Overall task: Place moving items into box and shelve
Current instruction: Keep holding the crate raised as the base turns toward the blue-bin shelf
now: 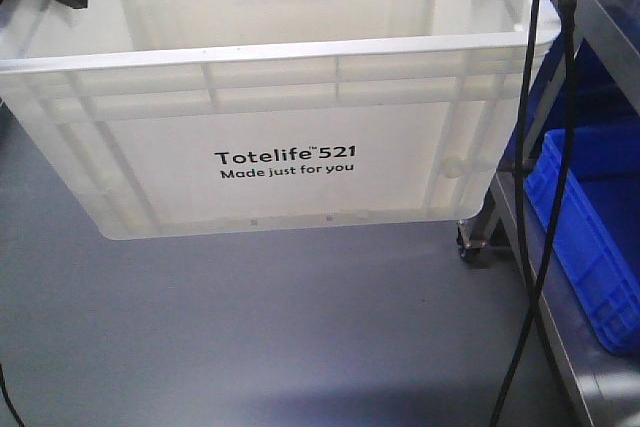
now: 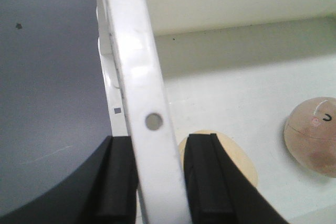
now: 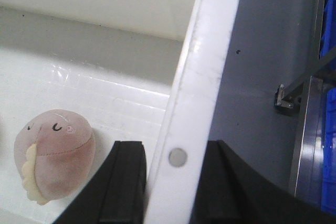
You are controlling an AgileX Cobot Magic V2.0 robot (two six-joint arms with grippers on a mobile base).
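Left gripper (image 2: 160, 182): black fingers (image 2: 118, 182) clamped on the left-side rim of the box (image 1: 150, 167), one pad outside the wall, one inside; the rim strip, with a small round hole, runs up between them.
Right gripper (image 3: 176, 182): fingers (image 3: 126, 182) closed in the same manner on the opposite, right-side rim, one pad either side, just below a round rivet-like spot.
Box: large white crate with ribbed rim, printed "Totelife 521 Made just for you" on the wall facing the front camera; open top, level, held at both side rims. Grey floor (image 1: 250, 327) shows under its base, and its shadow falls apart from it.
Pink-brown ball (image 3: 55, 163): lies on the box bottom toward the right side wall, near the right gripper's inner pad but not touching it; stitched face and wavy yellow seam visible.
Cream ball (image 2: 241, 158): lies on the box bottom close to the left side wall, partly hidden behind the left gripper's inner pad; apart from the pink-brown ball.
Blue bin (image 1: 590, 237): sits on a low metal shelf (image 1: 570, 367) to the right of the box, not touching it.
Cables (image 1: 535, 197): two black leads hang between box and shelf.
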